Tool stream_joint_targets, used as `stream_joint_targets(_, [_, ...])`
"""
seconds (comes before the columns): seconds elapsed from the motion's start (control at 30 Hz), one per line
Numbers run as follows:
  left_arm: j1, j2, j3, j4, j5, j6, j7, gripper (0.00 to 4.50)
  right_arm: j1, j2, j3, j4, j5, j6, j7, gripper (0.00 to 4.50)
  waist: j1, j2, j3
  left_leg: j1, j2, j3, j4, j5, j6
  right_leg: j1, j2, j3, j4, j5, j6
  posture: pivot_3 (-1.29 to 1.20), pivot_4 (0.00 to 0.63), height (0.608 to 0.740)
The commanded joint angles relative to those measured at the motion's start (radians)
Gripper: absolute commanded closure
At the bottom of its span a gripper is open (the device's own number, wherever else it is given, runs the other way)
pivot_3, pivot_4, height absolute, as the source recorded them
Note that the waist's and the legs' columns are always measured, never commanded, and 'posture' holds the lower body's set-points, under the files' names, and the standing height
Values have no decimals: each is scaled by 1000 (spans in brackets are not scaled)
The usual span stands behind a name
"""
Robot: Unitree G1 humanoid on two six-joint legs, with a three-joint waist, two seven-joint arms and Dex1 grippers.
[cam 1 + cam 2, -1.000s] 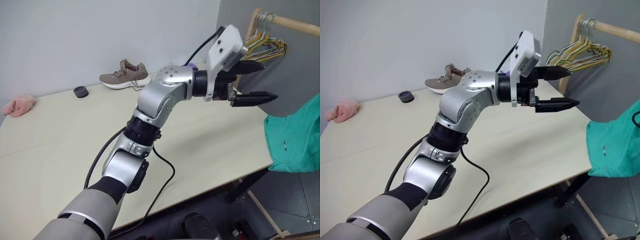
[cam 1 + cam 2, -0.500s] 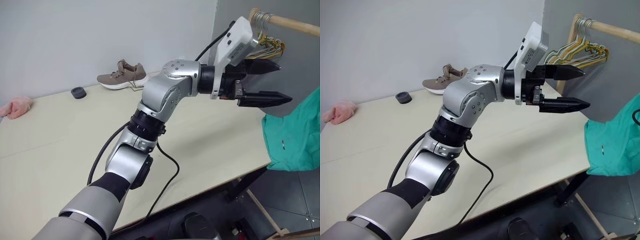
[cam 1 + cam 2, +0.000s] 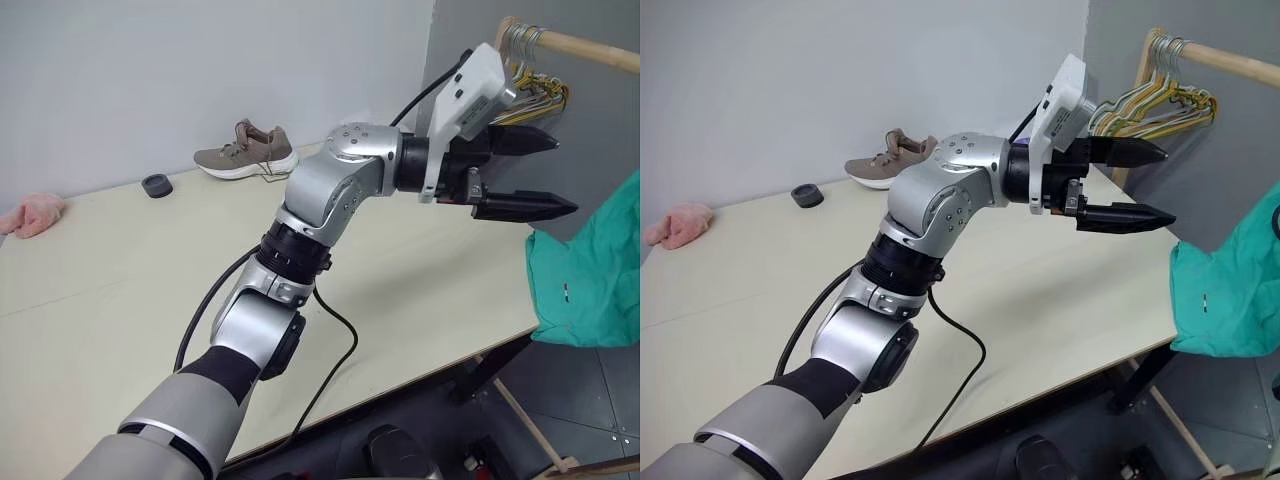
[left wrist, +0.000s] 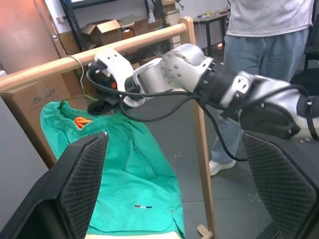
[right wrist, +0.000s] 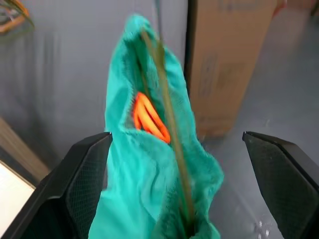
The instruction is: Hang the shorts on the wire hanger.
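Right, the shorts (image 4: 127, 174) now hang off the wooden rail (image 4: 94, 52) at the table's (image 3: 420, 290) far right end, waistband bunched at the top w/ the orange tag (image 5: 149, 118) showing inside. The wire hanger (image 5: 169, 129) runs through the fabric, its hook over the rail.

What's changed: half a sec ago the left gripper (image 3: 540, 175) was already beside the shorts; now it's shifted a touch at the same height, fingers spread wide, empty, pointing at the shorts from the table side.

The right gripper (image 4: 102, 104) sits just beside the waistband under the rail. Its wrist view has both pads (image 5: 75, 194) wide apart w/ the shorts free between them, nothing pinched.

So, judging by that, the hang looks done and the release made. Next prob just backing the arms off w/o snagging the cloth.
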Motion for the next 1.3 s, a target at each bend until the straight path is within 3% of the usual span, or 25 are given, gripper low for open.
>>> stream_joint_targets(0.03, [15, 23, 2, -30, 15, -17, 3, 0, 78, 19, 26, -269, -15, -68, 13, 32, -1, 0, 0, 0, 0, 0, 0, 0, 0, 0, 0, 0, 0, 0, 0, -367, 33, 740])
stream_joint_targets(0.23, [126, 139, 3, -23, 152, -106, 107, 0, 212, 145, 139, -646, 36, -189, 126, 32, -14, 1, -1, 1, 2, 0, 0, 0, 0, 0, 1, 1, 1, 0, 1, -366, 38, 740])
stream_joint_targets(0.43, [371, 285, 119, -49, 335, -144, 478, 0, 348, 365, 369, -820, 71, -377, 271, 32, -11, 1, -2, 2, 3, -8, 2, -1, 0, 0, 3, 0, 2, 0, 0, -287, 34, 740])
stream_joint_targets(0.6, [746, 357, 282, -289, 453, -68, 773, 0, 424, 548, 605, -683, -26, -610, 315, 32, 29, -4, -5, -1, 2, -13, 2, -1, 0, -2, -5, -5, 4, 4, -5, -162, 25, 740])
stream_joint_targets(0.77, [1059, 326, 381, -450, 437, -93, 855, 0, 395, 703, 649, -437, -46, -764, 323, 32, 129, -12, -9, -3, 1, -16, 3, -2, 0, -4, -7, -7, 4, 6, -8, -79, 25, 740])
stream_joint_targets(0.87, [1101, 301, 398, -455, 421, -105, 879, 0, 367, 756, 630, -321, -47, -819, 320, 32, 222, -17, -7, -4, 0, -21, 4, -2, 0, -4, -7, -13, 3, 9, -10, -17, 31, 740])
stream_joint_targets(1.0, [1101, 269, 448, -448, 374, -106, 903, 0, 337, 801, 636, -203, -65, -880, 325, 32, 302, -19, -6, -1, 0, -24, 8, -1, 1, -1, -6, -16, 2, 13, -13, 18, 45, 740])
stream_joint_targets(1.13, [1056, 294, 458, -425, 342, -125, 877, 0, 334, 796, 639, -176, -74, -892, 359, 32, 334, -21, 1, 5, 1, -23, 7, 0, 1, 1, -4, -15, 3, 14, -13, 46, 68, 740])
stream_joint_targets(1.3, [1013, 324, 445, -383, 333, -141, 843, 0, 347, 770, 618, -183, -73, -881, 389, 32, 333, -19, 20, 13, 2, -22, 5, 0, 1, 14, -2, -14, 1, 13, -14, 49, 121, 740])
